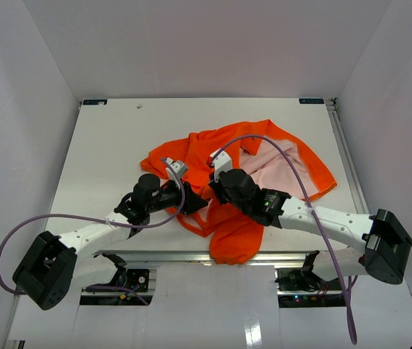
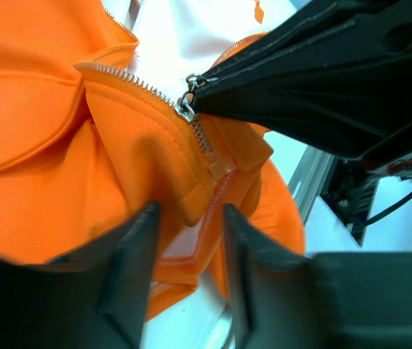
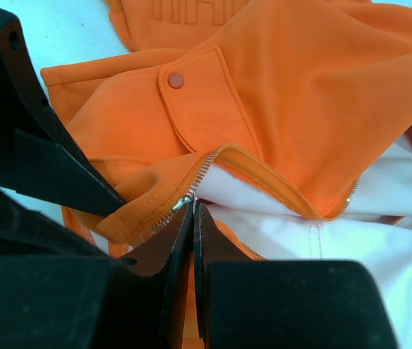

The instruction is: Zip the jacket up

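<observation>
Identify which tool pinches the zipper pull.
The right tool, shut on the metal zipper pull; the left tool is open and holds nothing.

Left arm [image 1: 97, 231] jaws opening, slightly apart; right arm [image 1: 330, 217] jaws pinched tight.

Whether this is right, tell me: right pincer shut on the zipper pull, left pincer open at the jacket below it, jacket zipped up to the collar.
Wrong on the zipping. The right wrist view shows the jacket open past the zipper pull, teeth apart, pale lining bared: barely zipped. The right pincer is shut on the pull and the left pincer is open at the jacket below it.
</observation>
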Tool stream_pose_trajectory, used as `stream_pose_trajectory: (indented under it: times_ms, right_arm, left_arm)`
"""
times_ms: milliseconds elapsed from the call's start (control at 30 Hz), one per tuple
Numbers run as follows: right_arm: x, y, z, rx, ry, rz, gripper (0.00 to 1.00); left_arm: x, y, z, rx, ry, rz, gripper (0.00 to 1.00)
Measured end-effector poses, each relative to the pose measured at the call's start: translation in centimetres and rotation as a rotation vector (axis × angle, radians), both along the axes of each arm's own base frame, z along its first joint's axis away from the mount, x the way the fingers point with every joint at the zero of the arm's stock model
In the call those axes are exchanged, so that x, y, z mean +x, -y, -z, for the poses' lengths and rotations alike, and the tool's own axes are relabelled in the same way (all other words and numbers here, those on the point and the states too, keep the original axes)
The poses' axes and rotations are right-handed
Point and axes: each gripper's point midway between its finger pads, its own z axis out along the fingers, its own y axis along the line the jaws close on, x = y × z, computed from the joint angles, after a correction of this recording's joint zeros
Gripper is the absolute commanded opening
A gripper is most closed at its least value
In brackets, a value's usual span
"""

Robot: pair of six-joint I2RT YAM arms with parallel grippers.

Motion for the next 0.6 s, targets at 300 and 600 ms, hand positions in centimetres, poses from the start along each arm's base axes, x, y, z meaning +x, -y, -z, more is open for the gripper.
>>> stream_pose_trajectory:
  times_ms: [300,600]
  right_arm:
    - [-1.4,-0.2,0.7,0.098,-0.036,0.000,0.08]
    - [-2.8,-1.3,0.9,0.163,-0.044,-0.033,0.08]
  left_arm:
    - [-0.9,-0.2,-1.3,-0.055,-0.044,-0.018,0.65]
    - [-0.9,0.5,-0.5,-0.061,-0.108,0.001,0.55]
